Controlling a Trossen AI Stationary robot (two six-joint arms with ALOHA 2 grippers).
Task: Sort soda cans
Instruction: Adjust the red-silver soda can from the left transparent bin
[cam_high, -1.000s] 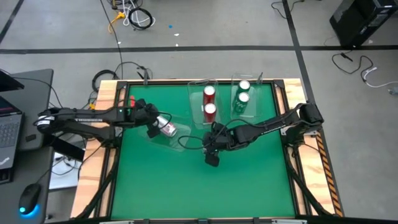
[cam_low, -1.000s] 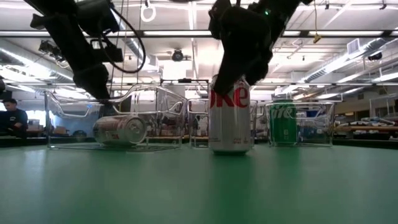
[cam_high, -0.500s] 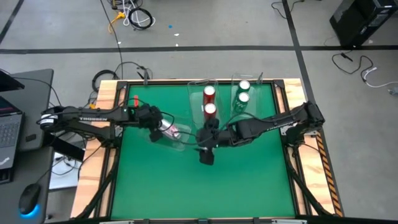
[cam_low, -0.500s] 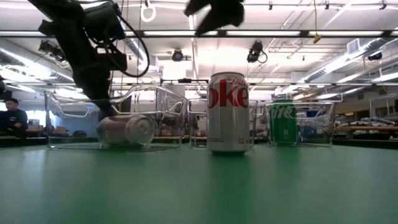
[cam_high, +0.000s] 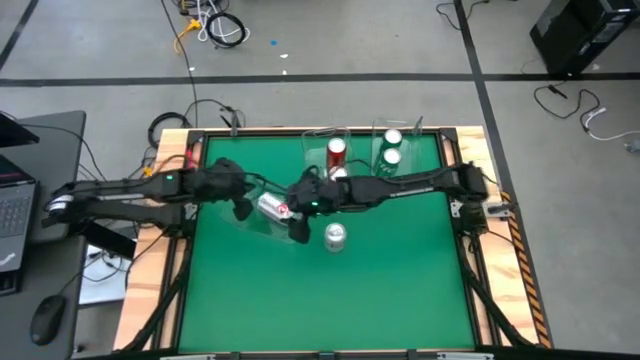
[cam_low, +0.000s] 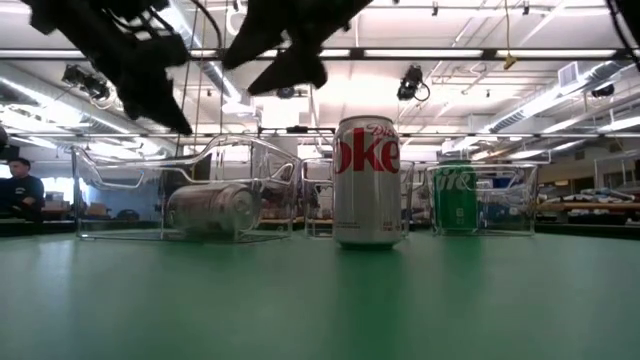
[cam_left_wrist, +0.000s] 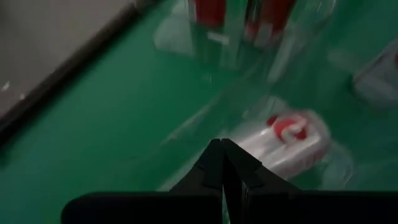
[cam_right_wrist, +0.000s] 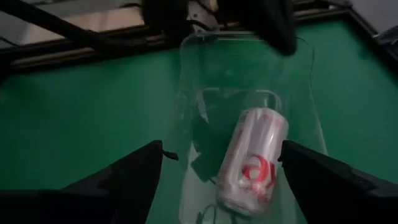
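Silver can (cam_high: 273, 207) lies on its side in a clear bin (cam_right_wrist: 186, 81); the open right gripper (cam_high: 298, 228) hovers over it, the closed left gripper (cam_high: 243, 210) nearby.

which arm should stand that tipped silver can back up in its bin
Right, probably. Its open claw hangs over the clear bin, with the tipped silver can lying between its fingers' line of view. The left claw is shut, off at the bin's side.
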